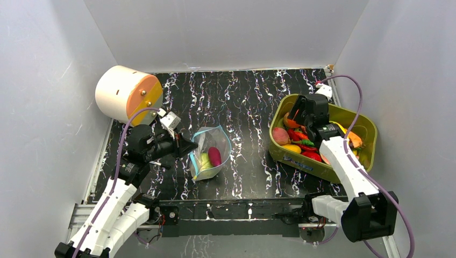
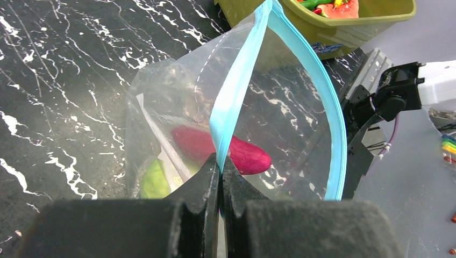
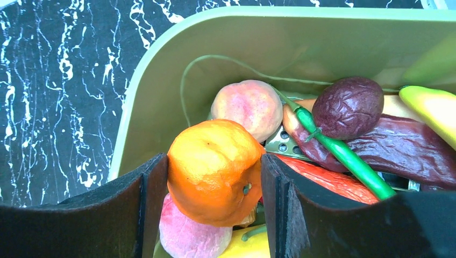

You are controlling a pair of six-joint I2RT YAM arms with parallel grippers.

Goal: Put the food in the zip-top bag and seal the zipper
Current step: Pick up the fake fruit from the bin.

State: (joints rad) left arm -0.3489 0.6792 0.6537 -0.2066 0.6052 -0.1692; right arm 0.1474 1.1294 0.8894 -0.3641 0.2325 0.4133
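The clear zip-top bag (image 1: 211,153) stands on the black marbled table with its mouth held open. My left gripper (image 2: 221,161) is shut on its light blue zipper (image 2: 236,91), pinching the near strip. Inside the bag lie a purple sweet potato (image 2: 250,157) and a green cabbage (image 2: 155,180). My right gripper (image 3: 214,177) sits inside the olive-green bin (image 3: 161,97), shut on an orange (image 3: 212,169), both fingers against its sides. Around it lie a peach (image 3: 248,105), a second peach (image 3: 188,236), a banana (image 3: 430,105), a red pepper (image 3: 328,183) and dark purple pieces (image 3: 348,106).
The bin (image 1: 365,129) stands at the right of the table, close to the right wall. A white and orange cylinder (image 1: 128,94) lies at the back left. A metal rail (image 1: 231,207) runs along the near edge between the arm bases.
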